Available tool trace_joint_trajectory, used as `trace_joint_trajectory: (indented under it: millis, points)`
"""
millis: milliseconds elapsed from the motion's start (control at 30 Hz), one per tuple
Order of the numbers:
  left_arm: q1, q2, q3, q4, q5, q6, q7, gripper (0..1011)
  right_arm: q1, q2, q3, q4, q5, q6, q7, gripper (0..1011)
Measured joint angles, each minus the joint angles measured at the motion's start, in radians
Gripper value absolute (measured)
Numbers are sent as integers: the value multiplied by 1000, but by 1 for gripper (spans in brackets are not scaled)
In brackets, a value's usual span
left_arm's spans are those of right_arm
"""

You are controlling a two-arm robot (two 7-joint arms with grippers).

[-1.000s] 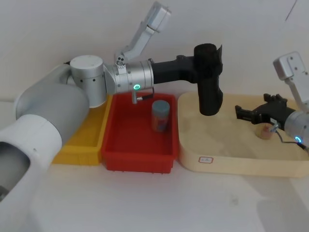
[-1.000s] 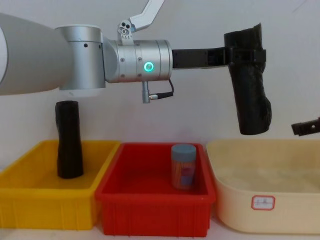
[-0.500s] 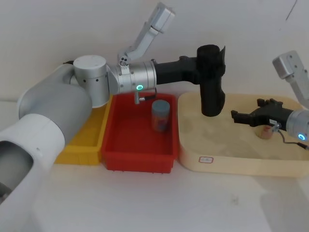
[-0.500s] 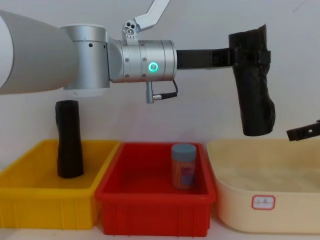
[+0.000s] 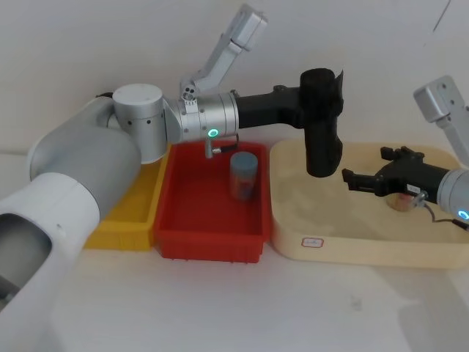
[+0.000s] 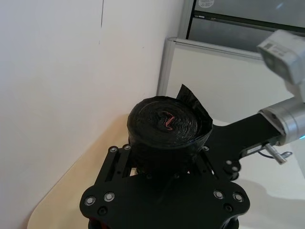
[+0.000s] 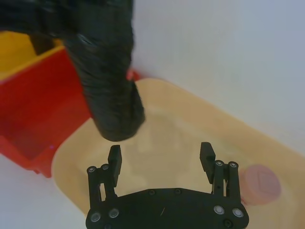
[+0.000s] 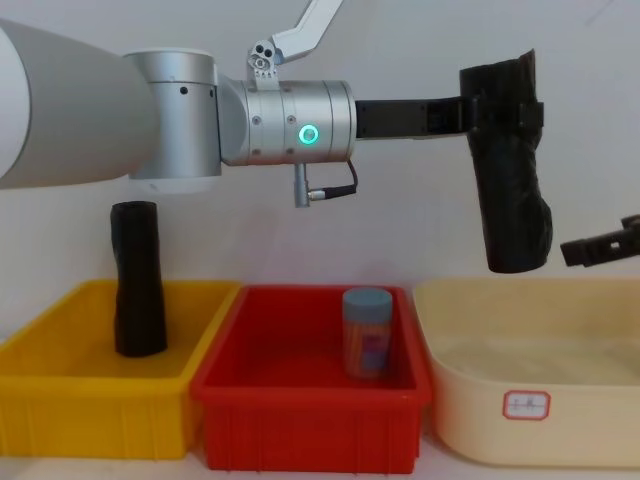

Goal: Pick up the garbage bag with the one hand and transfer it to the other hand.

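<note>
- Far left, a yellow bin point(image 8: 60, 400) on the tabletop holds a spare black roll point(image 8: 137, 280), upright. Not my target.
- Next, a red bin point(image 8: 310, 425) with a blue-lidded canister point(image 8: 367, 333) standing in it.
- My left arm reaches rightward above both bins, green ring lit. My left fingers point(image 8: 440, 113) are clamped around the garbage bag point(image 8: 512, 200) near its upper end.
- The bag hangs in the air above the left end of the beige tray point(image 5: 352, 242), touching nothing below. Its long axis is close to vertical, ragged end up with the red mark on top, and the lower end is free.
- My right fingers point(image 7: 114, 160) are spread wide with nothing between them. They hover over the tray, tips pointing left at the bag.
- Key relation: the bag's free lower end lies just left of my right fingertips at about their height, apart and not yet between them.
- My judgement: the handover grab comes next. The right fingers need to go further left so the lower part sits inside the gap, crosswise to the roll's axis.
- Far right, a small pinkish round thing point(image 7: 259, 183) sits in the tray beside my right wrist.
</note>
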Motion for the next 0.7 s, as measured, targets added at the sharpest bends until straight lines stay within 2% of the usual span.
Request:
trace_joint_trajectory:
  millis: [300,700]
  points:
    - [-1,-1,0,1,1,0,0,437,-4,-1,0,-16,24,-52,26,1000]
    - [-1,-2,0,1,1,0,0,437,36,-15,-15,25,46,-96,54,1000]
